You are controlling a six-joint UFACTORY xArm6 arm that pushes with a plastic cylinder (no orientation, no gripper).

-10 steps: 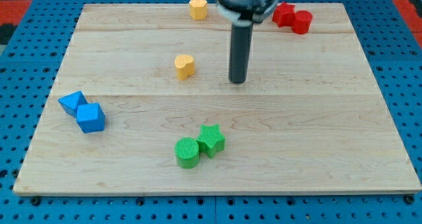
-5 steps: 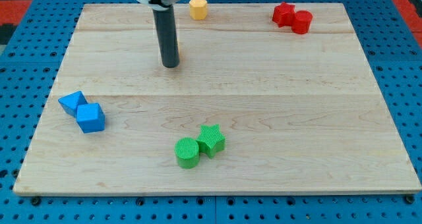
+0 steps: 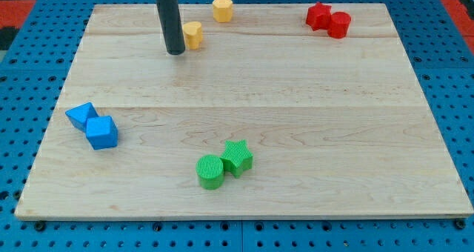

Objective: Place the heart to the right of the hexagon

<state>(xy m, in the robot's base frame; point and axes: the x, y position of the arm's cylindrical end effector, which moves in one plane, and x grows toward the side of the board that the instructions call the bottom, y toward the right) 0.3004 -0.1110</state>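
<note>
Yellow marks the two task blocks near the view's top of the pale wooden board (image 3: 311,96). The yellow heart (image 3: 193,35) lies just beside the dark rod, on the rod's right in the view, apparently touching it or nearly so. The yellow hexagon (image 3: 222,9) sits a little further toward the view's top and right, close to the board's top edge, so the heart is at present below and left of it, with a small gap between them.

The arm carries no gripper, so nothing opens or closes; it ends in the rod alone. My tip (image 3: 175,52) rests on the board just left of and slightly below the heart.

At the view's top right two red blocks touch each other: a red star-like block (image 3: 318,15) and a red rounded block (image 3: 340,24). At the view's left, a blue triangular block (image 3: 80,115) touches a blue cube (image 3: 101,132). Near the view's bottom centre a green cylinder (image 3: 210,170) touches a green star (image 3: 238,156). A blue pegboard table (image 3: 22,96) surrounds the board.
</note>
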